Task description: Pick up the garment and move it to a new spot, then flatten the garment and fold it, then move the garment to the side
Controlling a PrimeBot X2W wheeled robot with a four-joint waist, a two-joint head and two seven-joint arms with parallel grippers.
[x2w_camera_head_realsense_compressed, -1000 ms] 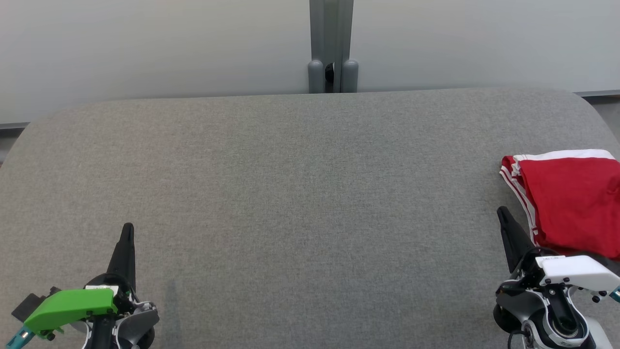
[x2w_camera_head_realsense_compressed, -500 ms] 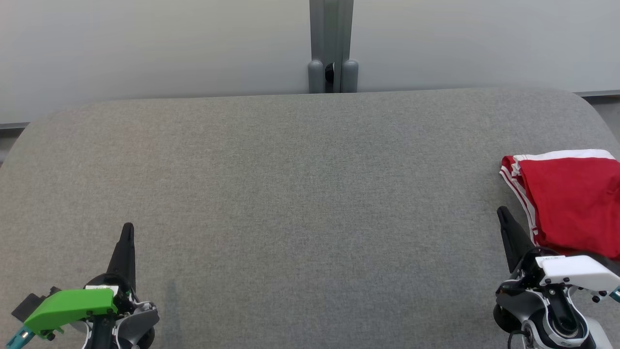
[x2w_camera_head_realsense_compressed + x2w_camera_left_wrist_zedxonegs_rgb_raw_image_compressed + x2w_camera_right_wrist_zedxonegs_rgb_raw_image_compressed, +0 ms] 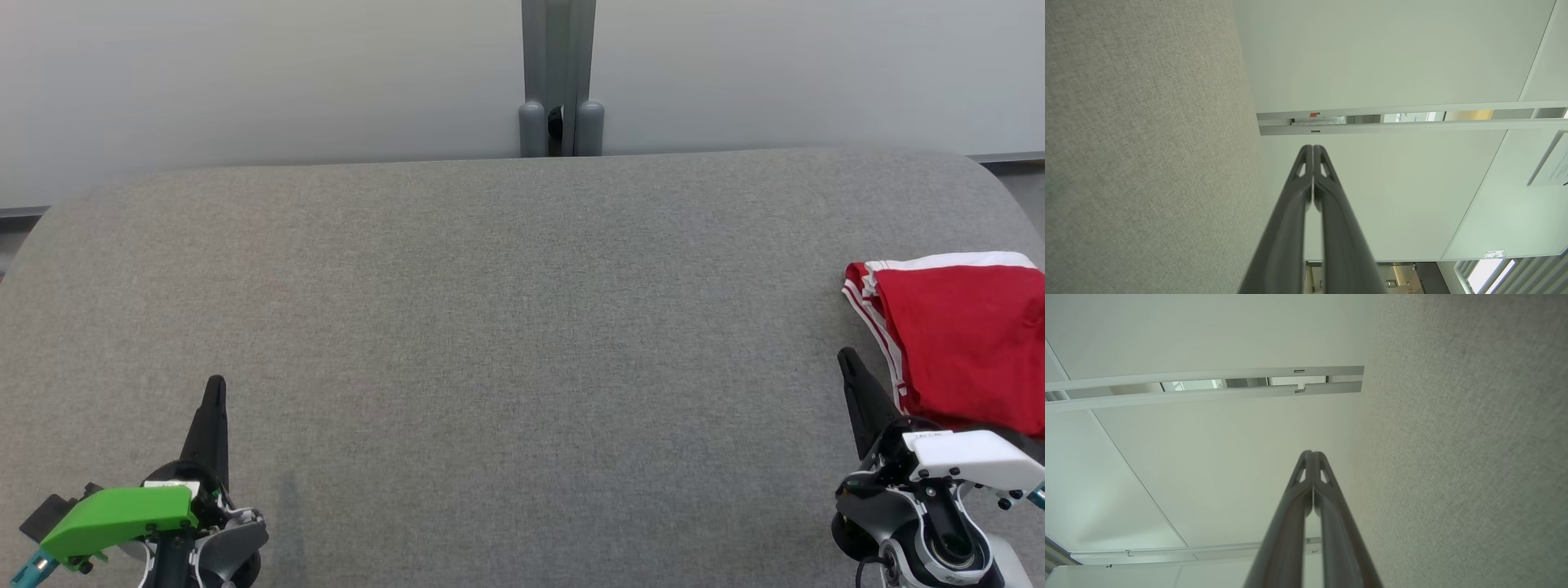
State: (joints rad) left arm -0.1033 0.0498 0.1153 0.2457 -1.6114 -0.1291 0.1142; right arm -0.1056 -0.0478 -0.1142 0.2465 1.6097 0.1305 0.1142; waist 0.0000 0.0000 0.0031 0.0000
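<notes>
Your left gripper point(image 3: 1312, 152) sits with fingertips pressed together, empty, just beside the grey fabric surface point(image 3: 1147, 143), pale wall panels point(image 3: 1380, 53) beyond it.

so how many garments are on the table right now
1: a red garment with white trim at the right edge of the table, beside the right gripper. It runs off frame, so more could be hidden there.

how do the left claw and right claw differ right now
The left claw carries a green cover; the right claw carries a white cover. The right claw sits close beside the red garment, while the left claw has bare grey table around it. Both are shut, empty, and point away from the robot.
</notes>
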